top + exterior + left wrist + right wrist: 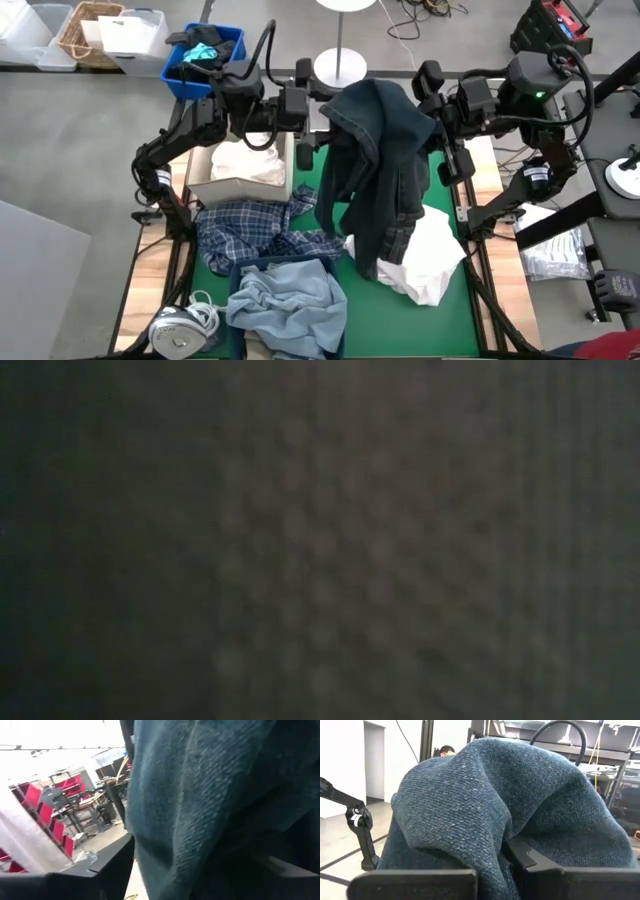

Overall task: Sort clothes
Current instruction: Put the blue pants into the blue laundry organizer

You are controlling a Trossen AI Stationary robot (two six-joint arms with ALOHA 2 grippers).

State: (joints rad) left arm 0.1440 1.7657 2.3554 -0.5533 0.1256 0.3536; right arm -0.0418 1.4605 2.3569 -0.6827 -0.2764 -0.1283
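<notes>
White shirts (247, 160) in tan box (200, 185), denim (290, 305) in blue bin (237, 277), both tools gripping dark jeans (385, 160).

A blue bin (178, 76) is standing beyond the table's far left corner, and a black and teal bundle (205, 49) is lying in it. Beside it, a wicker basket (82, 30) and clear plastic boxes (132, 38) are sitting on the grey floor. A round white lamp base (339, 67) is standing behind the green table mat (385, 315). Red chairs (46, 812) are showing in the room.
</notes>
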